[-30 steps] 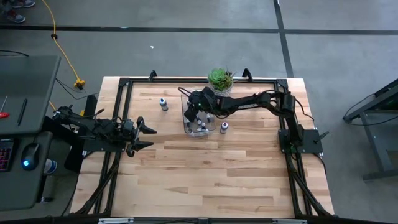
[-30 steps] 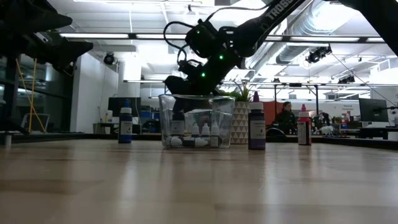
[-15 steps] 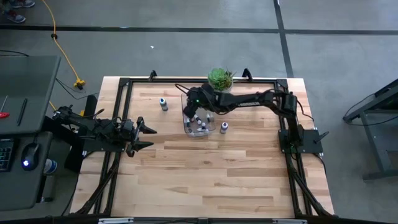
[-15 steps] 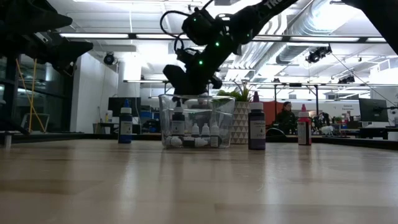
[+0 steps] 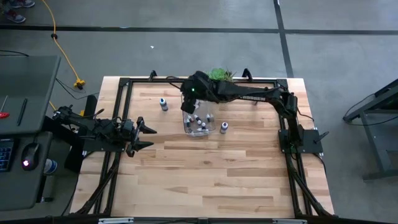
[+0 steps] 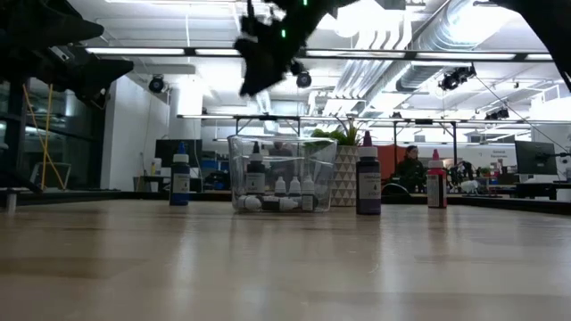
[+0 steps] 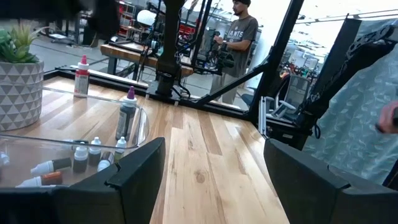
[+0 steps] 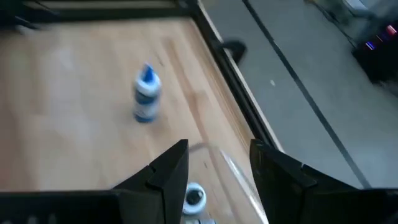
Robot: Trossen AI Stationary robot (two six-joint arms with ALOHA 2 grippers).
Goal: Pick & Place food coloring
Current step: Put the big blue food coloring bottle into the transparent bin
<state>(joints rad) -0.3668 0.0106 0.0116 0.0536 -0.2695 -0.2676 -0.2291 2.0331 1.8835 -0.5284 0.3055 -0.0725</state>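
Several small food coloring bottles [image 6: 281,192] lie and stand inside the clear bin [image 5: 199,119] on the far half of the table. One taller dark bottle [image 6: 255,171] stands upright among them. Outside the bin, a blue bottle [image 5: 163,104] stands to its left, and a purple-capped bottle [image 5: 224,127] and a red one [image 6: 435,181] to its right. My right gripper [image 5: 188,106] hangs open high above the bin's left end, slanting down, with nothing between its fingers [image 8: 168,177]. My left gripper [image 5: 151,137] waits open at the table's left edge.
A green succulent in a patterned white pot [image 7: 18,81] stands just behind the bin, half hidden under my right arm in the high view. A black frame [image 5: 124,84] runs around the table. Bare wood spreads over the near half [image 5: 205,180]. A person [image 7: 239,31] stands beyond the table.
My right gripper has risen straight up out of the bin to well above its rim and has rolled a little. Its fingers keep the same gap. The taller dark bottle stays standing upright in the bin where the gripper was.
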